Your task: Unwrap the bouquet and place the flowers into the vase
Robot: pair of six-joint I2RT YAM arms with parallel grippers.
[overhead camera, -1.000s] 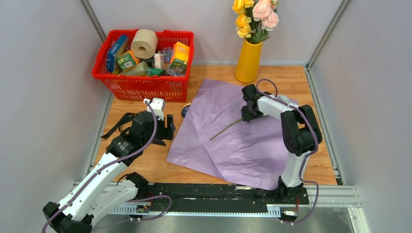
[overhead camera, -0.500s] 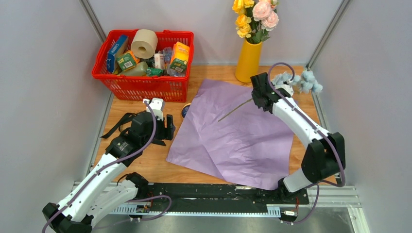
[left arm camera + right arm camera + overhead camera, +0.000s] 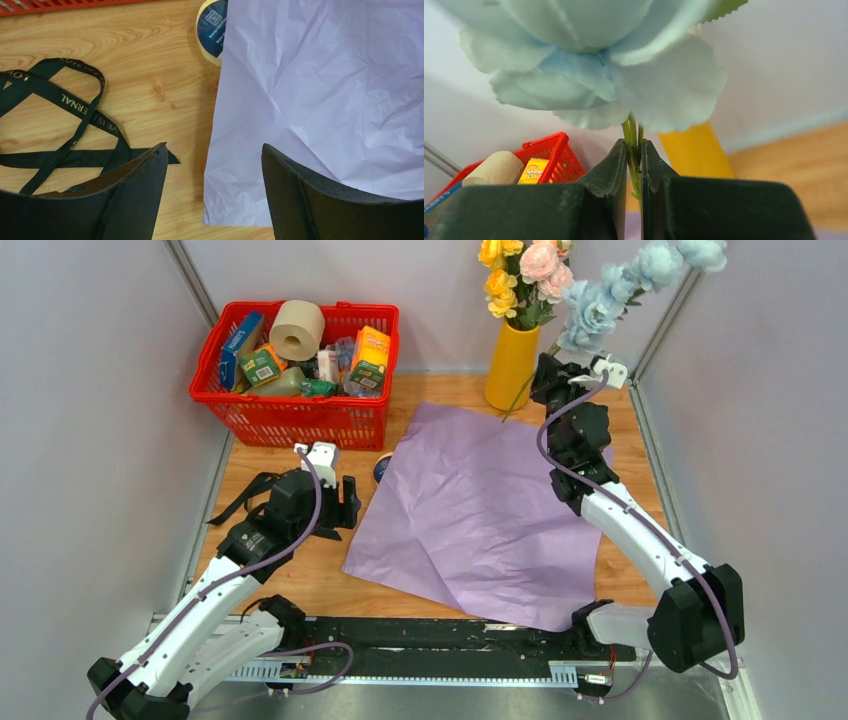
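Holding pale blue flower; pink and yellow flowers point(image 3: 530, 275) in yellow vase point(image 3: 511, 365); groceries point(image 3: 262, 364) in red basket point(image 3: 300, 422).

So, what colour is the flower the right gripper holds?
The flower is pale blue, its stem green; best seen in the right wrist view.

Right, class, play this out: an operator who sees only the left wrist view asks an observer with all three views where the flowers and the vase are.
Operator: I see paper and ribbon. Where are the flowers?
Observer: The right gripper is shut on the stem of the pale blue flower, held up in the air.
Operator: And the vase?
Observer: The vase stands beyond the paper's far edge, with pink and yellow flowers in it.
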